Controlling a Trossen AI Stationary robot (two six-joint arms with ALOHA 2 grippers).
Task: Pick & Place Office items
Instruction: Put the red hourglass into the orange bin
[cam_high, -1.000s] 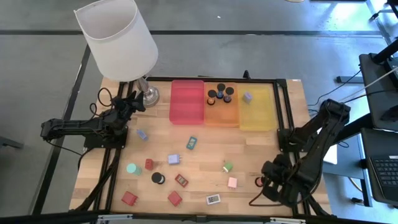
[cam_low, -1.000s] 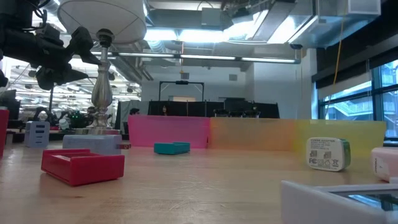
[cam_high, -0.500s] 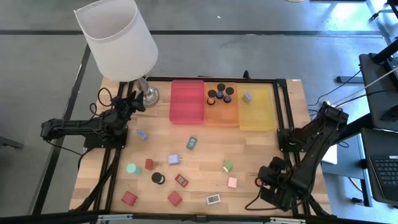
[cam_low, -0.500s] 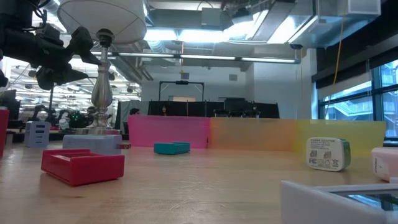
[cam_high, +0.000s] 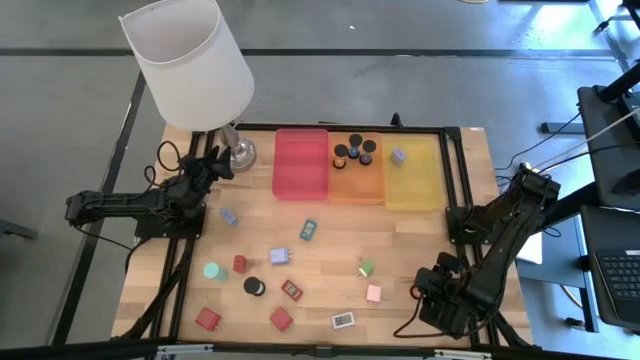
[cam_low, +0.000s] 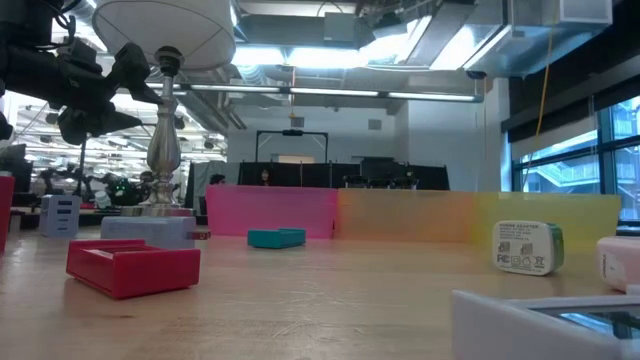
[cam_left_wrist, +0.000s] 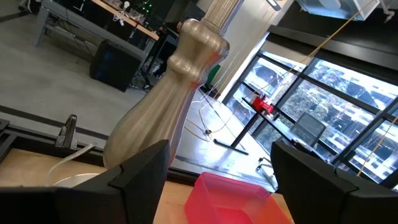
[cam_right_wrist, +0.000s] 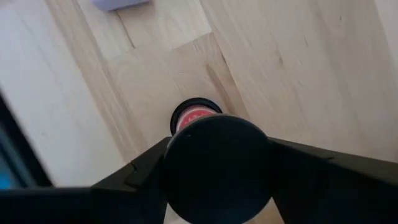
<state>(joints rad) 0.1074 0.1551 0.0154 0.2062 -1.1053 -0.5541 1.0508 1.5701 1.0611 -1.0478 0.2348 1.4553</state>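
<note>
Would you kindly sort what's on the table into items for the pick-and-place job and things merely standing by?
Job items: black cylinders in the orange tray, lavender cube in the yellow tray, loose pieces such as the teal block, red block, pink cube, green cube.

Bystanders: lamp, red tray.

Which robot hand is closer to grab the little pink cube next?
Probably the right. The right hand sits low on the table, a short way from the pink cube. The left hand waits far off beside the lamp.
</note>
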